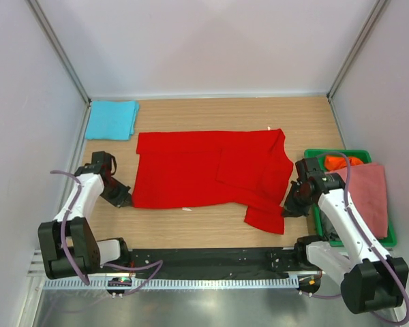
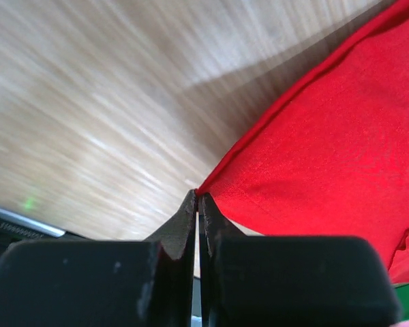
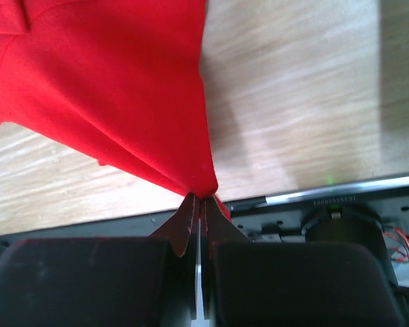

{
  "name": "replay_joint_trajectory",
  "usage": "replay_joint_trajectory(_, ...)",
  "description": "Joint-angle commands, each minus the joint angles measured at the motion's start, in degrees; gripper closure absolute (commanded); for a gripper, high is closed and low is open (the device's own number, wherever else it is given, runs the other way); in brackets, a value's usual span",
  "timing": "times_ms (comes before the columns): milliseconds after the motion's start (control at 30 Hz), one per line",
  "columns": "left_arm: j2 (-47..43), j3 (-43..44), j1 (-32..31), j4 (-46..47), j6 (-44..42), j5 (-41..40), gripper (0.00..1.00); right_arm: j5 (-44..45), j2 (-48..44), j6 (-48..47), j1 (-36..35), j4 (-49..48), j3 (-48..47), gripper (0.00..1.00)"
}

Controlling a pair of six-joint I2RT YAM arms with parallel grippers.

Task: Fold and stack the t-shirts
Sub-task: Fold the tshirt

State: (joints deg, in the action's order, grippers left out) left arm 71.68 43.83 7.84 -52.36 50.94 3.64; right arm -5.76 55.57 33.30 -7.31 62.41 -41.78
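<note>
The red t-shirt [image 1: 204, 170] lies spread across the middle of the wooden table [image 1: 211, 112], its long edges running left to right and one sleeve trailing toward the near edge on the right. The left hand [image 1: 123, 197] is closed on the shirt's near-left corner, and in the left wrist view the fingertips [image 2: 191, 204] pinch the point of cloth with bare wood beyond it. The right hand [image 1: 291, 208] is clamped on the shirt's right side, where the cloth gathers into a peak at its tips [image 3: 199, 201], over the wood just short of the black rail [image 1: 211, 259] along the table's near edge. A folded turquoise t-shirt [image 1: 112, 120] sits in the far-left corner, apart from the red one and close to the left wall [image 1: 27, 102]. The green crate [image 1: 327, 152] stands against the right side, beside the right arm, holding an orange t-shirt [image 1: 341, 162] and a salmon pink t-shirt [image 1: 373, 197]. Bare wood shows along the far edge and in front of the shirt. Small pale print on the rail [image 3: 334, 201] is too small to read.
</note>
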Motion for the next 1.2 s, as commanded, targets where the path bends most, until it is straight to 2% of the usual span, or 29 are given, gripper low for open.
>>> replay_joint_trajectory(0,-2.68,-0.77,0.34,-4.85,-1.72,-2.93,1.00,-1.18,-1.17,-1.65,-0.25,5.61,-3.57,0.99)
replay_joint_trajectory(167,-2.60,1.69,0.16,-6.00,-2.77,-3.02,1.00,-1.18,0.94,-3.06,-0.25,7.38,-6.29,0.99)
replay_joint_trajectory(300,0.12,9.75,-0.71,-5.13,-4.17,-1.53,1.00,0.39,4.53,-3.15,-0.16,5.71,-11.99,0.99)
replay_joint_trajectory(533,10.83,24.69,-1.07,-1.17,-6.90,0.14,1.00,-0.92,20.17,-2.54,1.68,-1.84,-26.04,0.99)
replay_joint_trajectory(767,25.68,35.07,-1.07,1.47,-6.90,2.16,1.00,-2.06,35.38,-3.85,3.97,-4.58,-39.50,0.99)
replay_joint_trajectory(1167,37.65,45.63,-0.98,1.12,-7.34,2.07,1.00,-8.29,53.48,-2.72,6.08,-5.55,-56.56,0.99)
